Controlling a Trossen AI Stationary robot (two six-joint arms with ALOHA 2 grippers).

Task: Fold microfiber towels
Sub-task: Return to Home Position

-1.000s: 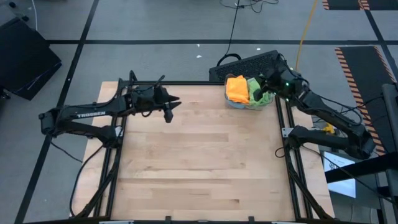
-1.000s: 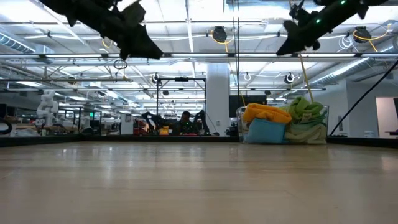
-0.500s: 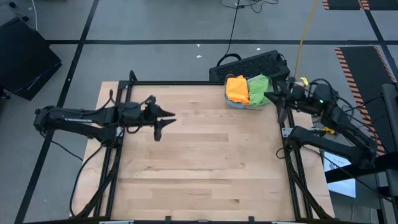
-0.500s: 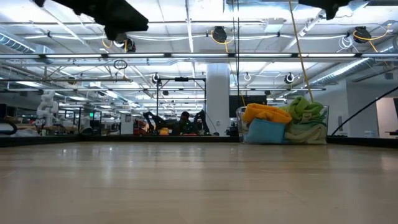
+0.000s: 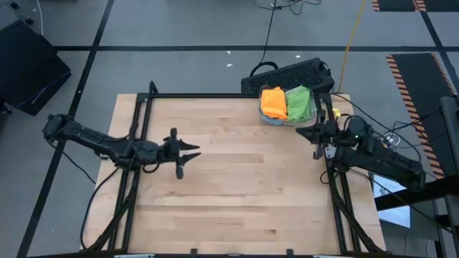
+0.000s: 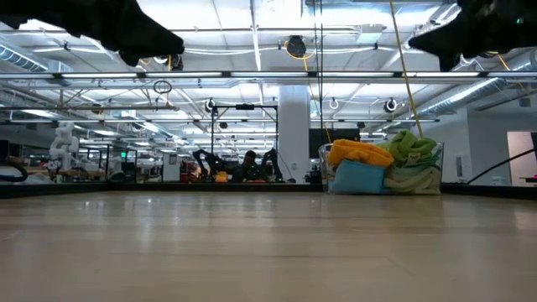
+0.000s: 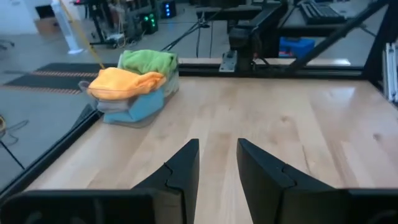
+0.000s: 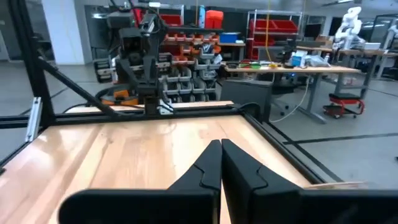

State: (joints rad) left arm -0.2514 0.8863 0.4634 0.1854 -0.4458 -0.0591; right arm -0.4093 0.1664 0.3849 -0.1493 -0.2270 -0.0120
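While both arms hang clear of the work, findings run as follows. Left end effector (image 5: 179, 153) hovers over the left half of the desk (image 5: 229, 193), fingers (image 7: 183, 168) slightly spread, holding nothing. Microfiber towels (image 5: 285, 102) are heaped in the transparent bin (image 7: 134, 112) at the far right corner, with orange and green on top and blue beneath. Right end effector (image 5: 316, 135) sits near the desk's right edge, fingers (image 8: 208, 168) pressed together and empty. Judgement: the cloths are light, limp and grippy, and will sag and unfold if lifted mid-panel. Take them at a corner or folded edge, pinching all layers.
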